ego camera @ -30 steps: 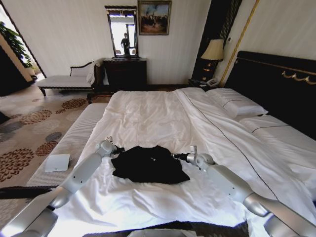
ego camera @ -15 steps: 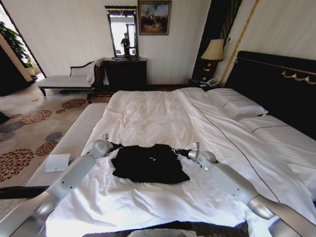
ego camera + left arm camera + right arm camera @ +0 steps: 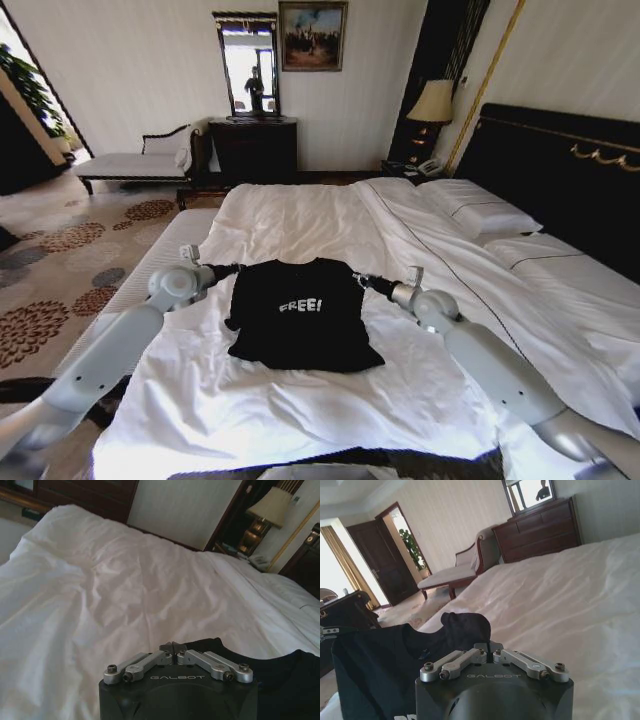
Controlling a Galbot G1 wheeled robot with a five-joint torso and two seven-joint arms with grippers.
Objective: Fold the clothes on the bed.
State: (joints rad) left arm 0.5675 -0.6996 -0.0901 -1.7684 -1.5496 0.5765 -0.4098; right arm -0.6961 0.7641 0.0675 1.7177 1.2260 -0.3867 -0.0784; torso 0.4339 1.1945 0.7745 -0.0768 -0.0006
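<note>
- Head view, item one: bed (image 3: 300, 225), large, white duvet (image 3: 320, 400) spread and wrinkled, two white pillows (image 3: 478, 212) against a tall black headboard (image 3: 560, 170) at the right.
- Item two: clothes (image 3: 300, 312), a single black T-shirt, held up by its two shoulders over the near half of the duvet, the lower hem trailing onto the white cover. White "FREE!" lettering faces the head camera and reads upright. Long axis runs from the collar, on the far side, down to the hem on the near side; the shoulder line lies crosswise between the two grippers.
- Item three: left gripper (image 3: 228, 269), at the shirt's left shoulder, fingers pressed together on the black fabric. Left wrist view shows the same gripper (image 3: 173, 647) with fingertips meeting over the dark cloth (image 3: 280, 680), white duvet beyond.
- Item four: right gripper (image 3: 362, 282), at the shirt's right shoulder, fingers clamped on the fabric. Right wrist view shows this gripper (image 3: 490, 647) pinching a raised fold of the shirt (image 3: 385, 665), which hangs away from it toward the other arm.
- Item five, surroundings: dark wood dresser (image 3: 252, 148) with mirror (image 3: 248, 65) against the far wall; framed painting (image 3: 312, 35) above right; pale chaise (image 3: 135, 160) at far left; table lamp (image 3: 432, 102) beside the headboard; patterned carpet (image 3: 60, 260) to the left of the bed.
</note>
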